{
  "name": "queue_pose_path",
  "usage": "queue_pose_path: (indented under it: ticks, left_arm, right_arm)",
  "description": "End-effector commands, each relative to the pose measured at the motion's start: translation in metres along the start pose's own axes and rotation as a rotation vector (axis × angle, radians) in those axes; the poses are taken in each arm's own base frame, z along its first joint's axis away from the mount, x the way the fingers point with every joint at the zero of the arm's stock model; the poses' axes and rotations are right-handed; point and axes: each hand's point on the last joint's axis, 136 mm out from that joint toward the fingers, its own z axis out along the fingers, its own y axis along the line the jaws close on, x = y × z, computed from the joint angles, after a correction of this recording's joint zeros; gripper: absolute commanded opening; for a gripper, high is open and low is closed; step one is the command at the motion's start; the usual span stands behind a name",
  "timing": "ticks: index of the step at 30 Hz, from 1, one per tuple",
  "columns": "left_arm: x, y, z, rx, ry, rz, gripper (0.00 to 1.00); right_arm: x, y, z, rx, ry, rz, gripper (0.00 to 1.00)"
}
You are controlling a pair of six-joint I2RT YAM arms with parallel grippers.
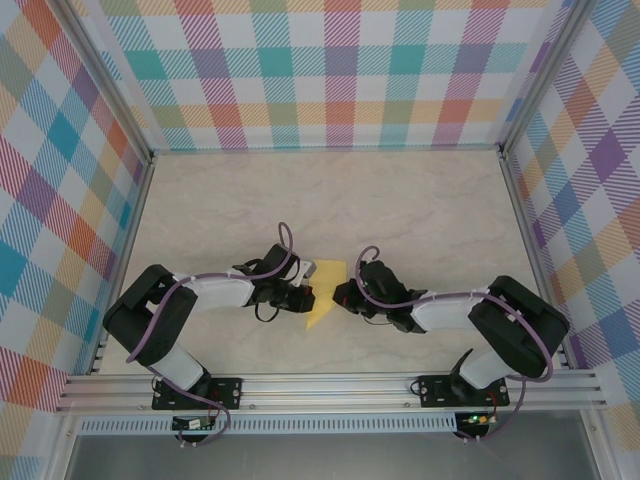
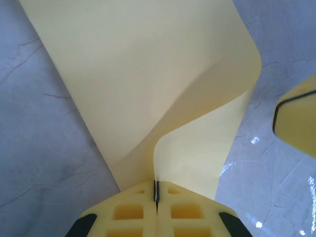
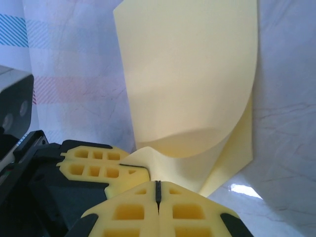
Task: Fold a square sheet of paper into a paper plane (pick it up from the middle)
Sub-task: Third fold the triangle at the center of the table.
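The square sheet of paper (image 1: 327,280) is pale yellow and lies bent between the two arms at the table's middle. My left gripper (image 1: 305,296) is shut on one edge of it. In the left wrist view that edge runs into the slit of the closed jaws (image 2: 156,190), and the sheet (image 2: 148,74) curls up and over ahead. My right gripper (image 1: 340,297) is shut, its tips (image 3: 158,186) right against the lower fold of the sheet (image 3: 192,74). I see no paper in its slit. The left fingers (image 3: 94,163) pinch the sheet just left of it.
The pale marble table (image 1: 420,210) is walled by checked panels (image 1: 330,70) at the back and both sides. An aluminium rail (image 1: 330,385) with both arm bases runs along the near edge. One right finger (image 2: 296,123) shows at the left wrist view's right edge.
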Motion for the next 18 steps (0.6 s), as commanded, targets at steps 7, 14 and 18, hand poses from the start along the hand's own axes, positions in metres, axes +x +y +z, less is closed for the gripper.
queue_pose_path:
  ticks: [7,14,18]
  left_arm:
    - [0.029,0.025,0.011,-0.082,0.101,-0.029,0.00]
    - [0.029,0.024,0.011,-0.079,0.102,-0.029,0.00]
    - [0.030,0.025,0.011,-0.082,0.103,-0.031,0.00]
  right_arm:
    - [0.001,-0.002,0.006,-0.013,0.056,-0.028,0.00]
    - [0.002,0.000,0.013,-0.015,0.075,-0.038,0.00]
    - [0.001,-0.015,0.019,0.021,0.070,-0.017,0.00]
